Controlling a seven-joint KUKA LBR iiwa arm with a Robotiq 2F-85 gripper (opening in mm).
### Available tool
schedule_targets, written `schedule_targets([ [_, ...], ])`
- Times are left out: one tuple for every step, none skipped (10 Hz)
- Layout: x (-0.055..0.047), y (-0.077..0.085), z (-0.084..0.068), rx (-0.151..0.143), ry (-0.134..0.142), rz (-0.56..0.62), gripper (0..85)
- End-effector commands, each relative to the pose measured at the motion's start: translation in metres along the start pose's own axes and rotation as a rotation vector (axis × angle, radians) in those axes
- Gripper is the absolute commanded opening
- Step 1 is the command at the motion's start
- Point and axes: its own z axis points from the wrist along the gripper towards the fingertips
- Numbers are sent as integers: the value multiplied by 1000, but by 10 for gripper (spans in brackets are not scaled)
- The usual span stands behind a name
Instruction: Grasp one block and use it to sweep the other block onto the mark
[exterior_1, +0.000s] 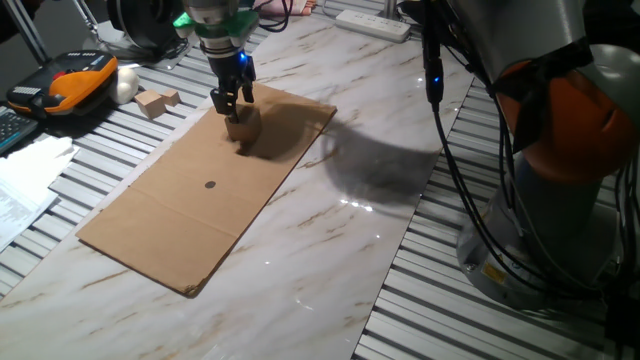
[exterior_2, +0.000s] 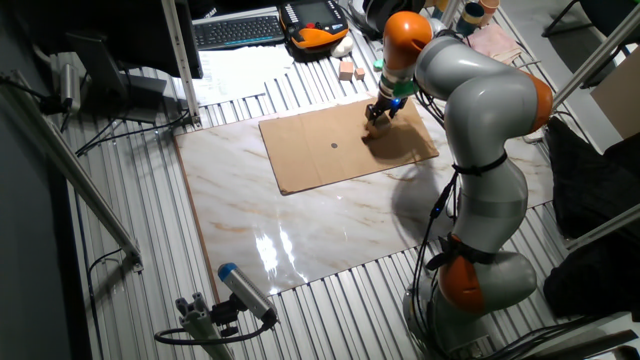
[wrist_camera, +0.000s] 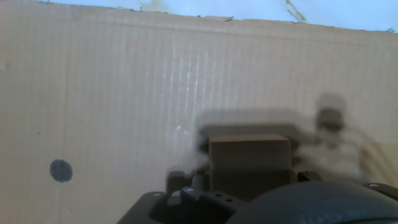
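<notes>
Marble table (exterior_1: 330, 240) carrying a flat cardboard sheet (exterior_1: 190, 225); the arm (exterior_2: 480, 110) reaches over the sheet's far end. The gripper (exterior_1: 233, 103) stands upright over a pale wooden cube (exterior_1: 243, 126), fingers at its top; whether the jaws are closed on it cannot be told, and the hand view shows only a cube face below the fingers. The dark round mark (exterior_1: 210, 184) lies well apart from the cube, near mid-sheet. Two smaller wooden pieces (exterior_1: 156, 101) rest off the sheet. Judged light, rigid and smooth-sided: best held on two opposite flat faces, low and square, lest it twist.
</notes>
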Motion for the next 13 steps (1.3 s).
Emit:
schedule_targets([
  [0, -2, 2, -3, -3, -4, 680],
  [0, -1, 3, -6, -4, -4, 680],
  [0, 0, 4, -6, -4, -3, 680],
  [-1, 1, 5, -4, -2, -3, 680],
  [-1, 1, 7, -7, -2, -3, 680],
  [-2, 2, 8, -7, -4, -3, 680],
  [-2, 2, 10, -6, -4, -3, 680],
  [-2, 1, 10, -4, -2, -3, 680],
  [-3, 2, 11, -4, -2, -4, 680],
  [-3, 2, 11, -4, 1, -7, 680],
  [-3, 2, 11, -7, 4, -10, 510],
  [-3, 2, 11, -12, 8, -14, 510],
  [-3, 2, 11, -11, 9, -17, 510],
])
